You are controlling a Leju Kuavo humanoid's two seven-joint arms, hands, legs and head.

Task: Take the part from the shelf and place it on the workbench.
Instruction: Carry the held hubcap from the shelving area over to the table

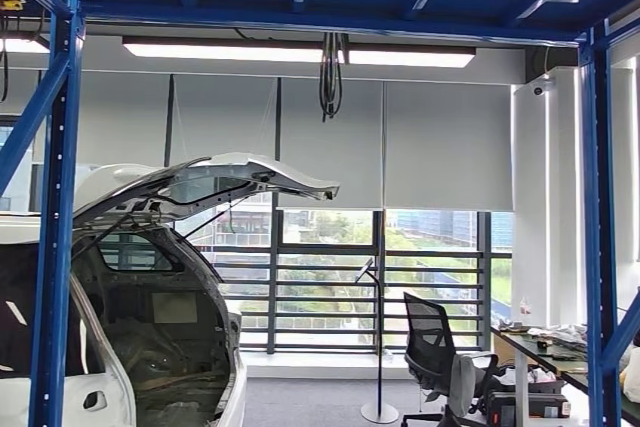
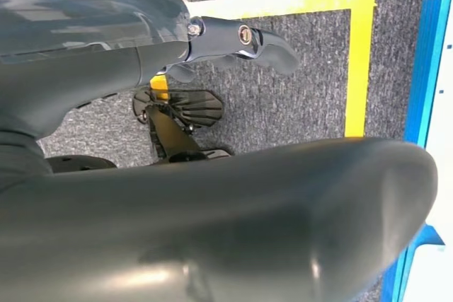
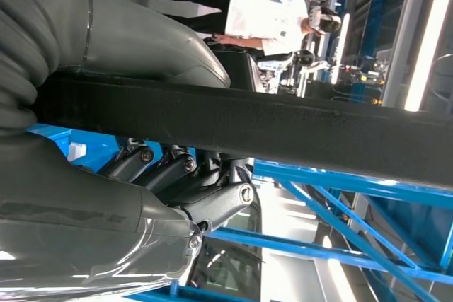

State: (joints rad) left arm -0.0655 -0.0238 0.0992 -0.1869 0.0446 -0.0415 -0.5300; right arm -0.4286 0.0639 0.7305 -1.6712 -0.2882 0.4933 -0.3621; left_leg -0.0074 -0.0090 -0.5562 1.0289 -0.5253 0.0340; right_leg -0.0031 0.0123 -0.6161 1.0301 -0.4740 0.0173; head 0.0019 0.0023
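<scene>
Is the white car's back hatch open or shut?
Open. The white car's hatch is swung up high, and the bare cargo area under it shows.

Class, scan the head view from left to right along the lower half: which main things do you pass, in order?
Left blue post → white car body with raised tailgate → floor stand → black office chair → cluttered desk → right blue post.

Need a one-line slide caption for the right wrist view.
Right robot hand grips a long black part, with blue racking and a person in a white top behind.
</scene>
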